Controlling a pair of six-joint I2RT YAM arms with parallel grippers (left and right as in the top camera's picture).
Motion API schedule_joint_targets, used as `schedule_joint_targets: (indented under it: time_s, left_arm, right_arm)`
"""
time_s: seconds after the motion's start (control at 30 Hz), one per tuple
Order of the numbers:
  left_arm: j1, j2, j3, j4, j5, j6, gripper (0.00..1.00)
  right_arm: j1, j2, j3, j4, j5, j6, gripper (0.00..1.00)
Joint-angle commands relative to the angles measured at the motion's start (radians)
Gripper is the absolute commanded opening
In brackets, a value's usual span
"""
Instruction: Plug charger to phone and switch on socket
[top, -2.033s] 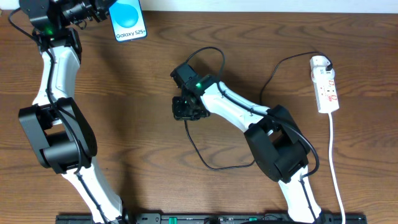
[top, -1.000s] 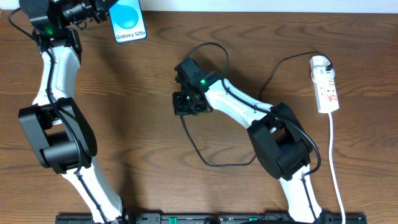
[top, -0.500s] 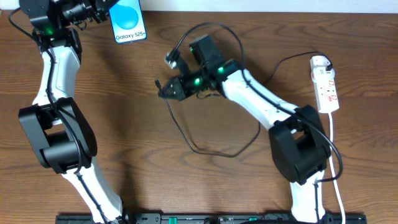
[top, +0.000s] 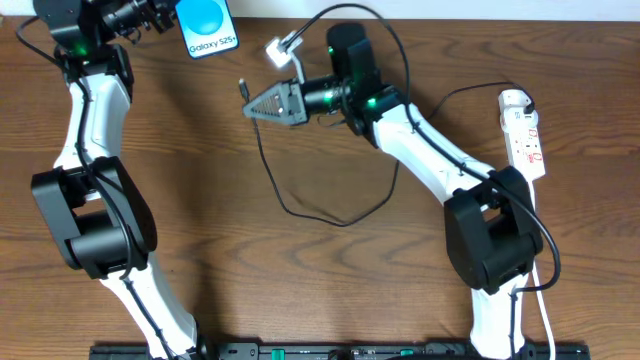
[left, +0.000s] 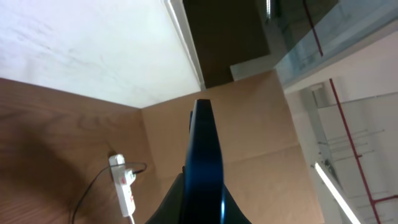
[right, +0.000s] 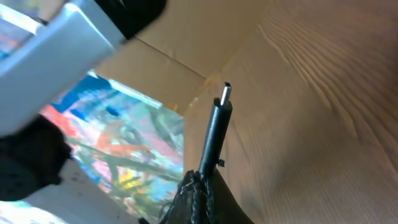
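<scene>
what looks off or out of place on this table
Nothing spilled or broken. The slim blue-screened phone is not lying flat: the left gripper holds it up at the far edge of the wooden table. The thin black charger cable sprawls in a loose loop, its connector tip pinched in the right gripper, unplugged.

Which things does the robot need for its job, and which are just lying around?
Needed for the job:
- phone, held by the left gripper
- charger, its tip end pinched in the right gripper
- socket, lying at the right side

Just there:
- wooden table
- black rail along the near edge
</scene>
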Motion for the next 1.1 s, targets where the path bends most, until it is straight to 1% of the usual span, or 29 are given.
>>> schedule_joint_targets:
  time_s: [0.0,0.3,0.4,0.47,0.67,0.9,1.07]
  left_arm:
    - [-0.021,-0.029,0.013,0.010,-0.061,-0.021,0.07]
    - [-0.053,-0.029,0.013,0.010,-0.069,-0.014,0.07]
    - [-0.054,-0.029,0.013,0.009,-0.049,0.022,0.07]
    - [-0.054,-0.029,0.013,0.006,-0.035,0.030,0.07]
    - [-0.053,-0.027,0.013,-0.003,-0.033,0.052,0.07]
    - [-0.054,-0.027,0.012,-0.150,-0.033,0.140,0.07]
    - [-0.069,-0.027,0.011,-0.156,-0.033,0.142,0.07]
  right_arm:
    - [-0.025,-0.034,0.013,0.051,-0.079,0.134,0.01]
    - [-0.033,-0.034,0.013,0.191,-0.123,0.249,0.01]
    - [-0.037,-0.034,0.013,0.240,-0.128,0.300,0.01]
    - [-0.037,-0.034,0.013,0.266,-0.136,0.310,0.01]
    - [-0.032,-0.034,0.013,0.271,-0.142,0.317,0.01]
    - [-0.027,-0.034,0.013,0.297,-0.142,0.317,0.01]
    - [-0.027,-0.034,0.013,0.295,-0.129,0.317,0.01]
